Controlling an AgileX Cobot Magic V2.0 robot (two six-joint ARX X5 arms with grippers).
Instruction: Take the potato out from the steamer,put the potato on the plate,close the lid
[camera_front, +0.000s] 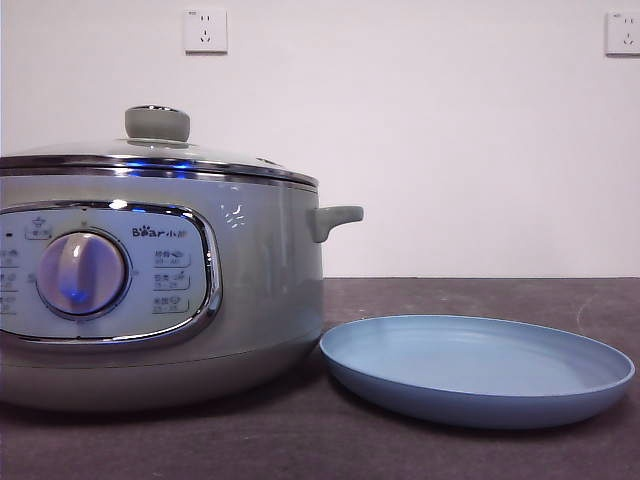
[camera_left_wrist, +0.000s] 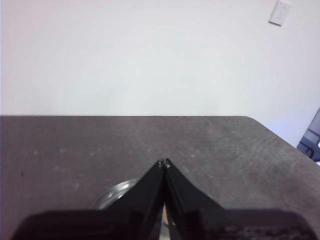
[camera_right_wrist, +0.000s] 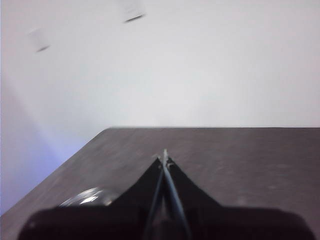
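Note:
The pale-green steamer stands at the left of the front view, its control panel and dial facing the camera. The glass lid with its green knob rests shut on the pot. The potato is hidden. To the right of the pot lies the light-blue plate, with nothing on it. My left gripper is shut and holds nothing, high above the table, with a sliver of chrome rim showing under it. My right gripper is likewise shut on nothing. Neither arm shows in the front view.
The dark table runs back to a white wall with two power sockets. The pot's side handle sticks out over the plate's near-left rim. The table's edges show in both wrist views.

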